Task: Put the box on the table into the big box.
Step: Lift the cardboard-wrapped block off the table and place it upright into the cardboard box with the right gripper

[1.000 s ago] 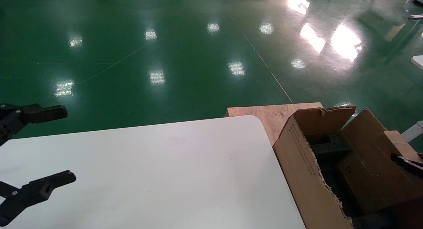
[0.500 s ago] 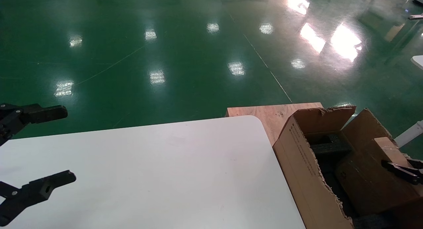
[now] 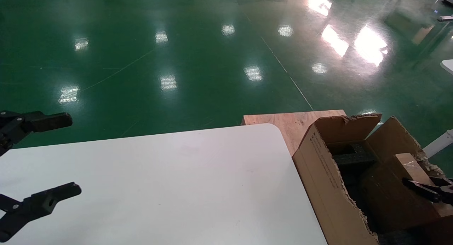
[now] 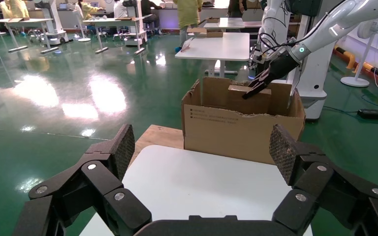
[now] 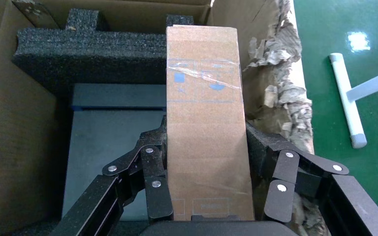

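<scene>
Green glossy flooring surrounding the table [image 3: 159,181]; right gripper [image 5: 211,182] clamping the box [image 5: 205,123] by its long sides inside the big box [image 3: 327,188], the smooth stiff cardboard likely light and a little slippery; left gripper [image 3: 53,156] idling spread wide over the table.

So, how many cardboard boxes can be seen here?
2: the big box beside the table, and the box, held by the right gripper inside it. More may be hidden.
</scene>
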You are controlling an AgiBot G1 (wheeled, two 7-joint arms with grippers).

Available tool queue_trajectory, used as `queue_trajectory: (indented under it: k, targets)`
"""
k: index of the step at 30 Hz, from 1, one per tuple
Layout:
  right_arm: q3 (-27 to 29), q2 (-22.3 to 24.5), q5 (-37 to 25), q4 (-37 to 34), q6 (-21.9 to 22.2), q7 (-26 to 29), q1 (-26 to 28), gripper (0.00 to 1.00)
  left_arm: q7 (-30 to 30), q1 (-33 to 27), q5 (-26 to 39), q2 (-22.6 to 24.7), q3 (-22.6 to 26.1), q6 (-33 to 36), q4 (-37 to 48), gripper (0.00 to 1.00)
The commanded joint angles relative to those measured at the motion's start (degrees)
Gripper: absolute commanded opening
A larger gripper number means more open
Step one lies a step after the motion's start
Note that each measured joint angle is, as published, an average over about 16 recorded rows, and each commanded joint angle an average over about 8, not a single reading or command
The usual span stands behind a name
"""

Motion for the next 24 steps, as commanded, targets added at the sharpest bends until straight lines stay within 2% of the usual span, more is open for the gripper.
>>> queue_trajectory:
  k: [1, 2, 3, 9, 10, 11, 24]
  targets:
    - [-1.36, 0.0, -0.14, -0.23, 0.16, 0.02, 0.82, 0.0, 0.0, 0.0, 0.0, 0.0, 0.0, 0.0, 0.0, 1.0]
    - [-1.61, 0.1, -0.32, -0.27, 0.21, 0.05, 1.12, 0.03, 0.0, 0.0, 0.0, 0.0, 0.0, 0.0, 0.0, 1.0]
    - [-1.79, 0.18, -0.48, -0.3, 0.23, 0.08, 1.34, 0.12, 0.0, 0.0, 0.0, 0.0, 0.0, 0.0, 0.0, 1.0]
    - [-2.49, 0.41, -1.19, -0.36, 0.58, 0.21, 2.45, 0.87, 0.0, 0.01, 0.0, 0.0, 0.0, -0.01, 0.01, 1.0]
    - [-2.55, 0.41, -1.22, -0.37, 0.61, 0.21, 2.53, 0.97, 0.0, 0.01, 0.0, 0.0, 0.0, -0.01, 0.01, 1.0]
    - [-2.61, 0.41, -1.29, -0.38, 0.66, 0.21, 2.62, 1.0, 0.0, 0.01, 0.0, 0.0, 0.0, -0.01, 0.01, 1.0]
    - [-2.5, 0.49, -1.52, -0.37, 0.44, 0.2, 2.07, 1.0, 0.0, 0.01, 0.0, -0.01, 0.0, -0.01, 0.01, 1.0]
